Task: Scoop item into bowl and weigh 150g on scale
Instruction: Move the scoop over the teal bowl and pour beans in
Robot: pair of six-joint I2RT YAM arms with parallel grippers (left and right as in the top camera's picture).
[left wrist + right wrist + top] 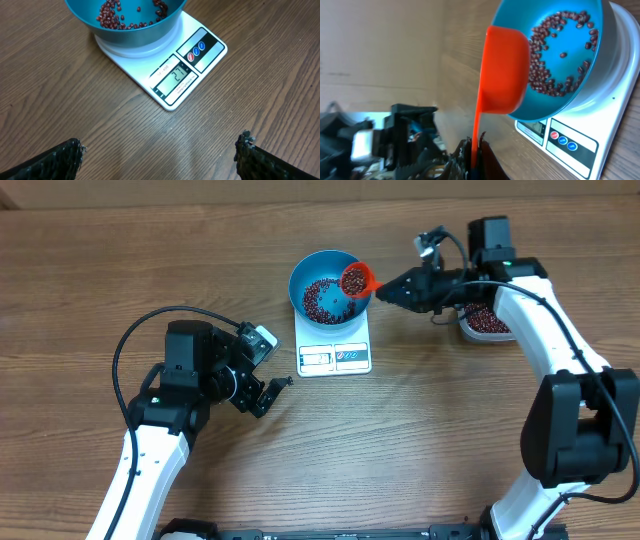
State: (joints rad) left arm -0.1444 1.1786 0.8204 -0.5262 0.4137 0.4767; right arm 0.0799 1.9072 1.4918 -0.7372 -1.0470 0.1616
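The blue bowl (pixel 325 285) stands on the white scale (pixel 335 358) and holds a loose layer of red-brown beans (pixel 322 300). My right gripper (pixel 385 292) is shut on the thin handle of an orange scoop (pixel 356 279), which hangs tilted over the bowl's right rim with beans in it. In the right wrist view the scoop (pixel 505 70) covers the near rim of the bowl (pixel 592 60), and the gripper (pixel 476 150) pinches its handle. My left gripper (pixel 268 392) is open and empty, left of the scale. In the left wrist view its fingertips (pixel 70 152) stand wide apart before the scale (pixel 185 75) and bowl (pixel 135 35).
A clear tub (pixel 487 320) of more beans sits to the right of the scale, partly under my right arm. Bare wooden tabletop (pixel 420 440) lies in front of the scale, between the two arms.
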